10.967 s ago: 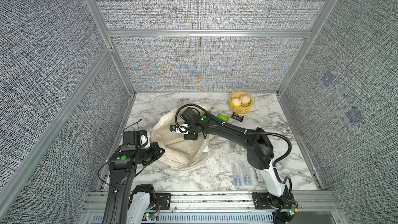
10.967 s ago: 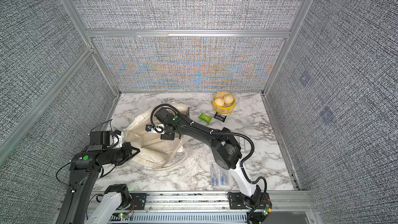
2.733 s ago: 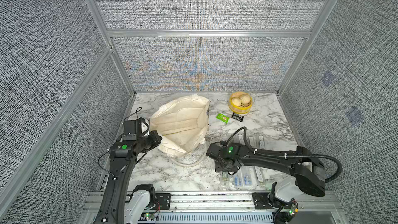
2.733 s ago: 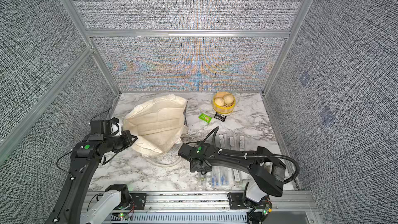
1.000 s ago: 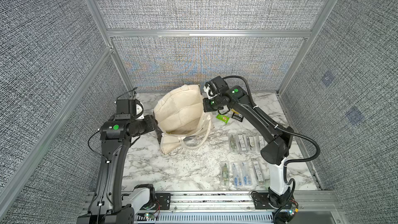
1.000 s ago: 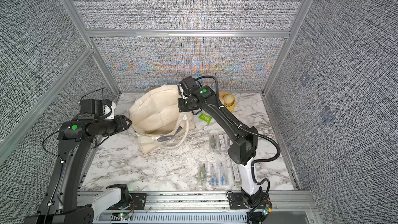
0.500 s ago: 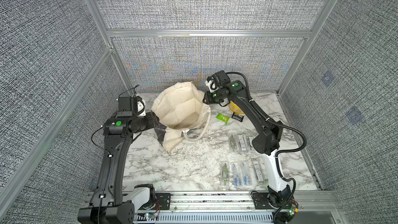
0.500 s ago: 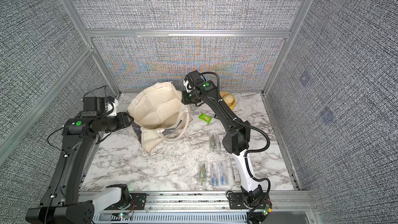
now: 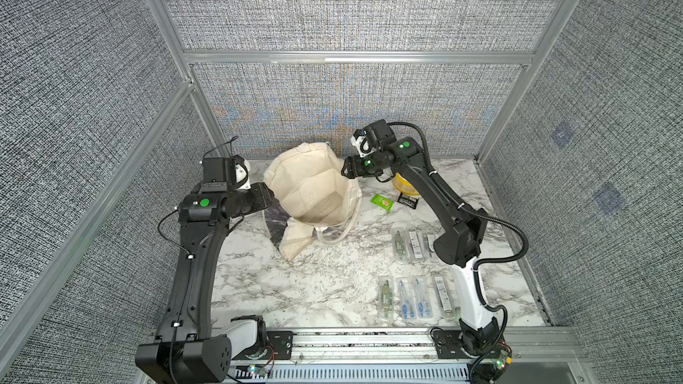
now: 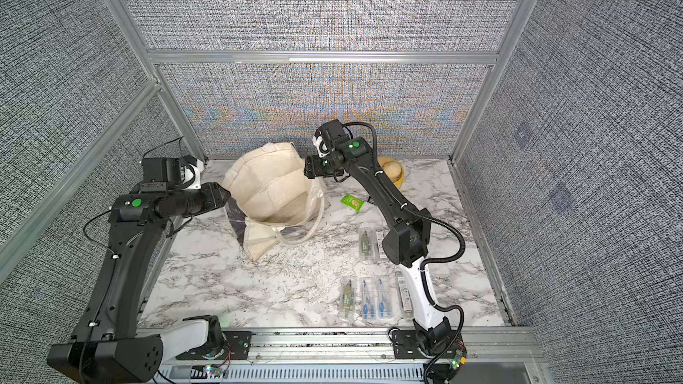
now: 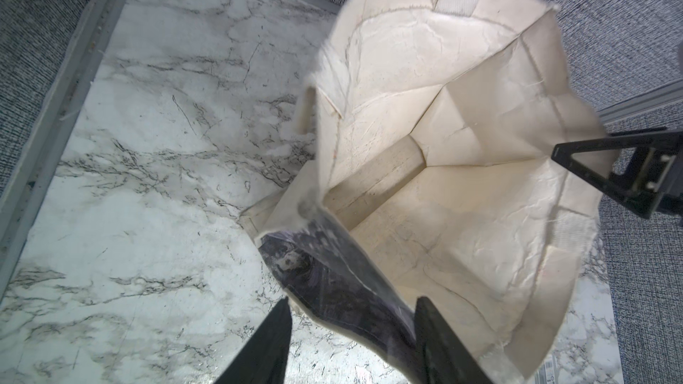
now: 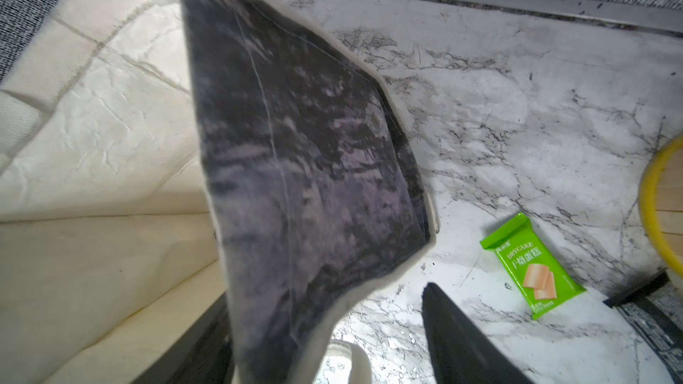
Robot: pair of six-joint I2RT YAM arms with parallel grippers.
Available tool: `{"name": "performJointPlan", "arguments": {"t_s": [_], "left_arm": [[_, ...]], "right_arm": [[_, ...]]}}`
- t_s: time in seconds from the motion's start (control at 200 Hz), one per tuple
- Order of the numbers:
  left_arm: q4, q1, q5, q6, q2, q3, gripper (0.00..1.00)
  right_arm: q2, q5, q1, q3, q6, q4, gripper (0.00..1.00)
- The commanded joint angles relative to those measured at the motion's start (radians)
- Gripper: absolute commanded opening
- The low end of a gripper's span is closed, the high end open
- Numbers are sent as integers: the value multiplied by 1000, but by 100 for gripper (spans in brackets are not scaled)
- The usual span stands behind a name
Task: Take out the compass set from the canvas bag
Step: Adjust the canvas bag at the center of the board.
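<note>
In both top views the bag (image 9: 314, 182) stands tilted at the back of the worktop (image 9: 295, 289), mouth gaping between the two arms. The left pincer (image 9: 271, 195) is at its near-left rim and the right pincer (image 9: 345, 171) at the far-right rim. Seven compass sets (image 9: 406, 302) lie outside the bag in two rows by the right arm's base. A handle (image 9: 338, 232) droops onto the worktop.

The left wrist view looks down into the bag. The cream floor and walls look bare, with no set to be seen. The left pincer's jaws stand partly apart with the dark printed panel between them and clear space beside it, so they have no hold on the rim.

The right wrist view alone shows that pincer's jaws wide apart. The dark panel hangs loose between them, touching neither side that I can see. It also gives the green snack packet (image 12: 532, 264) and the yellow basket (image 12: 661, 197) close up.

The step seems to be letting the bag go after a last check. To do it well, the right pincer should back straight off the rim, clear of the handle. The left should keep the mouth propped open so the inside stays readable, then lower the cloth gently rather than drop it onto the sets
</note>
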Motion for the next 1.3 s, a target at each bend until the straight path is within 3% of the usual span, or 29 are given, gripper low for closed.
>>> {"name": "performJointPlan", "arguments": {"t_s": [0.0,0.585,0.73,1.055,1.171,1.296], "left_arm": [[1,1,0,-4,-12,19,55],[26,1,19,0,17,9,55],[27,1,14,6,23,12,55],[41,1,8,12,32,16,55],[47,1,-40,19,25,36,55],[117,30,-243,7,-27,49,54]], "right_arm": [[2,-2,6,34,-15,0,77],[31,92,17,99,-49,-27,79],[29,189,15,132,-92,-57,90],[16,179,26,145,-111,-42,94],[-22,190,32,166,-125,-46,94],[-193,279,33,54,-177,29,94]]}}
